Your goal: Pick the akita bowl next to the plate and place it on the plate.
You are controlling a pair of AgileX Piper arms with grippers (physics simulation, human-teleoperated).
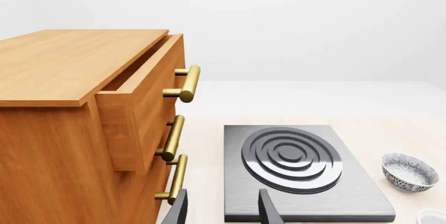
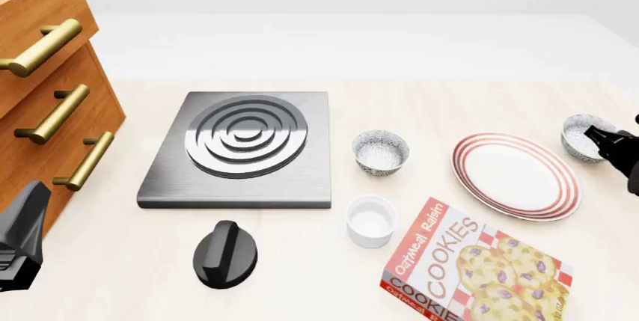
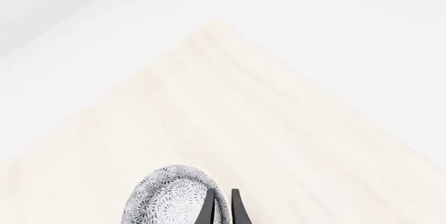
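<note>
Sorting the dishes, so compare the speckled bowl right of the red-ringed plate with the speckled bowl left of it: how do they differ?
The speckled bowl right of the red-ringed plate sits at the table's right edge with the right gripper pinching its rim; the speckled bowl left of the plate stands free near the grey stove plate. Both are small, round, black-and-white speckled, and upright.

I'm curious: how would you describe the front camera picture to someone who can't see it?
A pale wooden table holds a red-ringed white plate with a speckled bowl at its far right, where the right hand reaches the bowl. Another speckled bowl, a white cup, a stove burner, a black knob and wooden drawers lie to the plate's left, and a cookie box lies in front of the plate.
</note>
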